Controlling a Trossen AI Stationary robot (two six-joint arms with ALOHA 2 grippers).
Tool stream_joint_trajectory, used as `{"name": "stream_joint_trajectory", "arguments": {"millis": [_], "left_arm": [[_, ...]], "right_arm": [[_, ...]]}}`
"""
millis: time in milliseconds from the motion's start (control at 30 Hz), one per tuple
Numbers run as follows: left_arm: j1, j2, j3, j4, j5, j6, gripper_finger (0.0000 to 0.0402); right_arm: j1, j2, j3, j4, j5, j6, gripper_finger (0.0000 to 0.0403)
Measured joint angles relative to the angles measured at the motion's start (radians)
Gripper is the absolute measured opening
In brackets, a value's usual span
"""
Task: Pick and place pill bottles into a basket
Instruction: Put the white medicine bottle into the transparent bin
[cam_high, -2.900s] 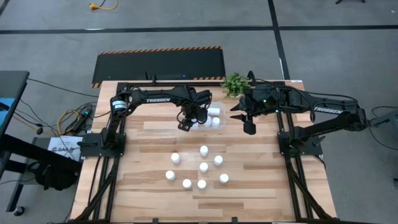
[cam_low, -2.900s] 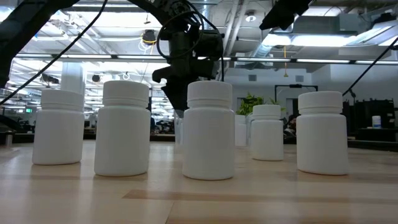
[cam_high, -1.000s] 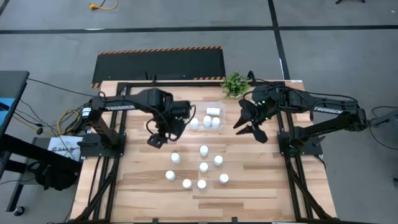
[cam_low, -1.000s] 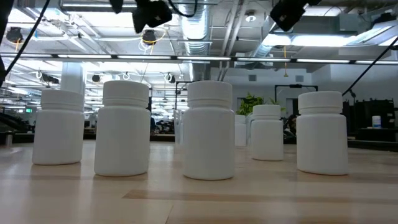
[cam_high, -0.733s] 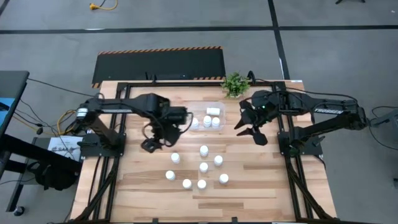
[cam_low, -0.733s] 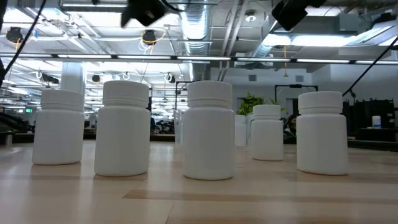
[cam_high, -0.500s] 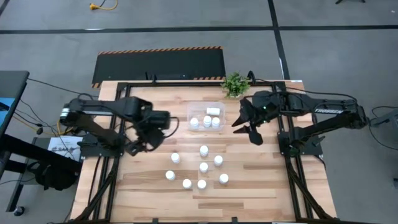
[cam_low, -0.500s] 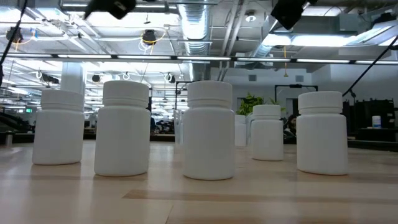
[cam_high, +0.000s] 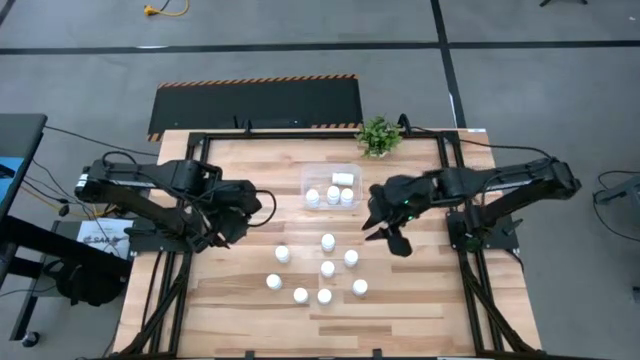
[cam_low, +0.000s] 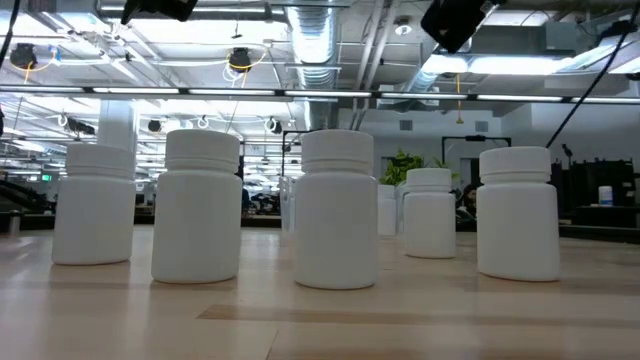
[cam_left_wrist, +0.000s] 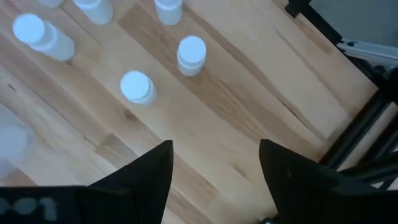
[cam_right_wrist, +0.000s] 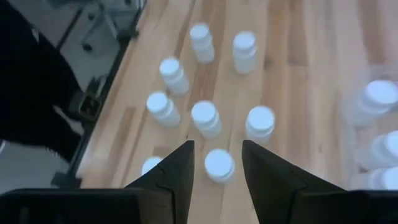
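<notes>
Right gripper (cam_high: 385, 228) spread, empty, above bottles (cam_high: 328, 241) on table (cam_high: 230, 290). Left gripper (cam_high: 222, 232) spread too, holding nothing, off to left of basket (cam_high: 306, 176).

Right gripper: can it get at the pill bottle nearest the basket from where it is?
Probably yes. The right gripper is open and empty, beside the cluster. That pill bottle stands apart from its neighbours, nothing between. The left gripper is off to the other side.
</notes>
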Motion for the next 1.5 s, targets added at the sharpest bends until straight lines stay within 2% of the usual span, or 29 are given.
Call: {"name": "stream_joint_trajectory", "arguments": {"millis": [233,467,600,1100,1500], "left_arm": [[0.000,0.034,0.000,0.087,0.007,0.011,0.0226],[0.001,0.099,0.000,0.177,0.003,0.075,0.0226],[0.001,0.165,0.000,0.200,-0.076,0.123,0.0226],[0.003,0.429,0.000,0.261,-0.114,0.155,0.0226],[0.003,0.452,0.000,0.333,-0.115,0.165,0.0226]], "right_arm": [[0.035,0.084,0.000,0.003,0.000,-0.035,0.0127],[0.046,0.089,-0.001,0.006,0.000,-0.090,0.0127],[0.045,0.072,0.000,0.008,0.000,-0.134,0.0127],[0.052,0.064,-0.001,-0.007,0.000,-0.170,0.0127],[0.052,0.064,-0.001,-0.010,0.000,-0.169,0.0127]]}}
